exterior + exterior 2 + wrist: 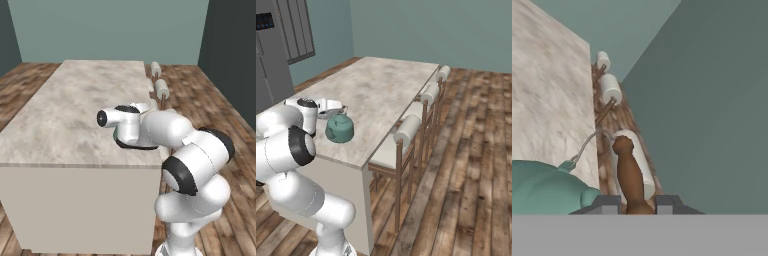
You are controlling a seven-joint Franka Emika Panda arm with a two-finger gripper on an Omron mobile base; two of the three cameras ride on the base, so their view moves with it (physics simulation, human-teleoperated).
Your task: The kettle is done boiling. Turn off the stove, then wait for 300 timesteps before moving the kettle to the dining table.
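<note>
The teal-green kettle is at the near right corner of the dining table, low over or on its marbled top; I cannot tell which. My gripper reaches in from the left just above it. In the hand view my gripper is shut on the kettle's brown handle grip, and the kettle body lies at the lower left. In the left base view my arm covers nearly all of the kettle, leaving a teal sliver. The stove is out of view.
Three wooden stools with white rolled backs line the table's right side. A grey refrigerator stands at the far left. Wood floor stretches to the right of the stools.
</note>
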